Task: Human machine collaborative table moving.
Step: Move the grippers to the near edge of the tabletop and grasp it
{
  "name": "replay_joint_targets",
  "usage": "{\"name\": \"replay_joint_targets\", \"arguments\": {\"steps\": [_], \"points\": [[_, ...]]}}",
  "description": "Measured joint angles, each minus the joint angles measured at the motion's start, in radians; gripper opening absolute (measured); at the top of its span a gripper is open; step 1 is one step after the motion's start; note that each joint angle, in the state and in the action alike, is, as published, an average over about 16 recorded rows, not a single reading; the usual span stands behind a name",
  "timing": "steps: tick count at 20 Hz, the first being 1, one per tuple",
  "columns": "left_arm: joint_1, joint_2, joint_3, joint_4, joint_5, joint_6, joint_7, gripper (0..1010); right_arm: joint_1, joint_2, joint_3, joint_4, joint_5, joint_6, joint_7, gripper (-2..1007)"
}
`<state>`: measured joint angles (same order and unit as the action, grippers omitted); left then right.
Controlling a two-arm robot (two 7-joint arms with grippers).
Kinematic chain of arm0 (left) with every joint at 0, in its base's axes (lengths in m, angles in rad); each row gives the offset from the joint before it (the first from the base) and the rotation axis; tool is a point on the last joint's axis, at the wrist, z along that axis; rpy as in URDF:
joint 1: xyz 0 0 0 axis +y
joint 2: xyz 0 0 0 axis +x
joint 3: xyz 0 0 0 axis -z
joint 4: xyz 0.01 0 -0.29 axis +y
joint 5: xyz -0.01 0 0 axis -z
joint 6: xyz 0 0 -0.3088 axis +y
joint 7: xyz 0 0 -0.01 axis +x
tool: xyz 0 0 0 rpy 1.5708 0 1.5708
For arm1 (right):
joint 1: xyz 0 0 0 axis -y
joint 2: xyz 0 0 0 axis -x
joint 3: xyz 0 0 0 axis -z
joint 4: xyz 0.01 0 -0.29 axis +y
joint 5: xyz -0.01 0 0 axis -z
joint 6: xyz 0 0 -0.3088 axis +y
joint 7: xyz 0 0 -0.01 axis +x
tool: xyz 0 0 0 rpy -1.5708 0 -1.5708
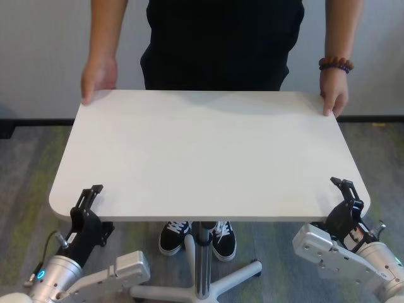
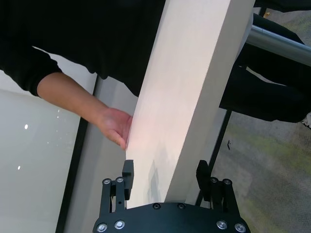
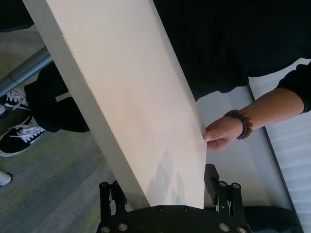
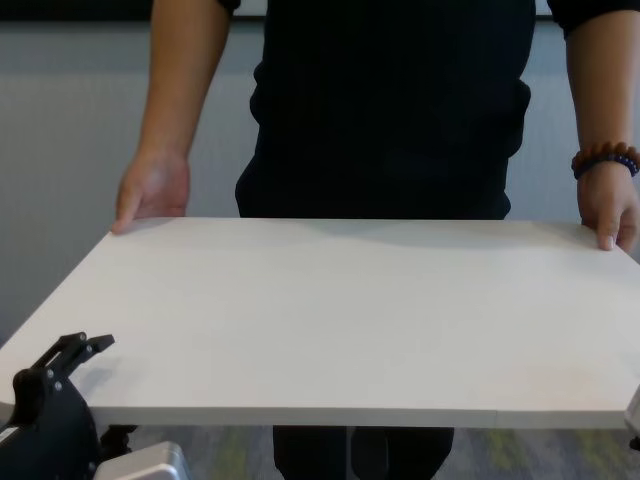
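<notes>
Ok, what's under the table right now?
Under the table: its silver pedestal leg on a white star base, and the person's black sneakers beside it. The top hides most of their legs.

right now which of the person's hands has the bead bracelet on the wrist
The hand at the table's far corner on the robot's right side, opposite the right gripper. Its wrist carries brown beads; the other hand, on the far left corner, has a bare wrist.

The white rounded-corner counter stands level on a slim silver pedestal. The human in black grips its far corners; the machine's left gripper and right gripper straddle its near corners.
</notes>
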<state>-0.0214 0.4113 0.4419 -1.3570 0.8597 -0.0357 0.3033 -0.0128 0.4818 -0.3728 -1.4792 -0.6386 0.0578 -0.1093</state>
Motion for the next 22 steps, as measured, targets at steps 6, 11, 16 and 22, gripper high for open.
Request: {"name": "replay_joint_targets", "arguments": {"steps": [6, 11, 16, 22], "points": [[0.0, 0.0, 0.0, 0.0, 0.001, 0.001, 0.0, 657, 0.0, 0.001, -0.002, 0.001, -0.006, 0.006, -0.002, 789], [0.0, 0.001, 0.001, 0.0, 0.001, 0.001, 0.001, 493, 0.0, 0.001, -0.003, 0.001, -0.009, 0.009, -0.002, 638], [0.0, 0.001, 0.001, 0.0, 0.002, 0.001, 0.0, 371, 0.0, 0.001, -0.004, 0.002, -0.01, 0.011, -0.002, 495], [0.0, 0.001, 0.001, 0.0, 0.002, 0.001, 0.0, 299, 0.001, 0.001, -0.004, 0.002, -0.012, 0.012, -0.003, 386]]}}
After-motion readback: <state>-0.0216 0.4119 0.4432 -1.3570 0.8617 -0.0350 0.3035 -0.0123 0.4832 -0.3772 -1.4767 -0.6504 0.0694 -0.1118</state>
